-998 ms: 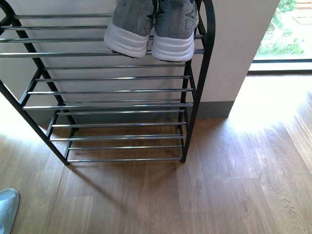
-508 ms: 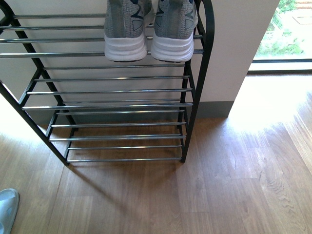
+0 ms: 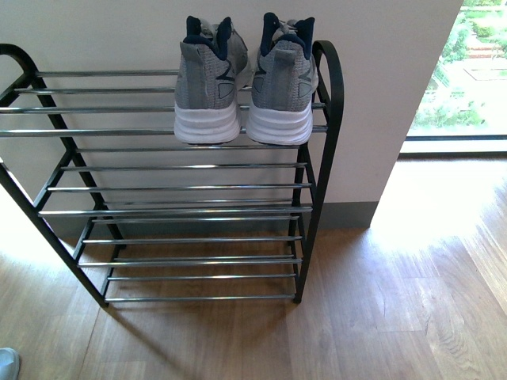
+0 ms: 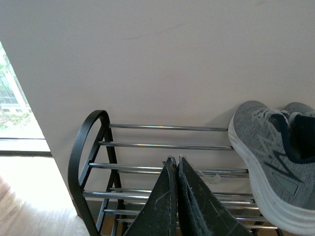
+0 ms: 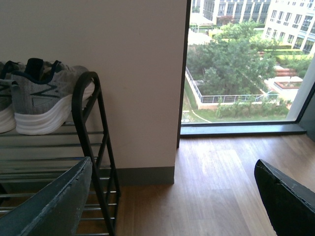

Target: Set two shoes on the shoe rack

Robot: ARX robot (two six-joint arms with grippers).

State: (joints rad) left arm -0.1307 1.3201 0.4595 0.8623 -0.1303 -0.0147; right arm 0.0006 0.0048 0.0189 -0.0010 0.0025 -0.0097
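Ahead of me: plain white wall point(image 3: 119, 36) with a grey baseboard point(image 3: 348, 215) along its foot, and a wood-plank floor point(image 3: 380, 317), sunlit near the glass. To my right: dark-framed window point(image 3: 467, 71), with trees point(image 5: 231, 64) and pale buildings point(image 5: 290, 19) outside. At my lower left, on the floor: pale blue-grey item point(image 3: 6, 364), mostly cut off.
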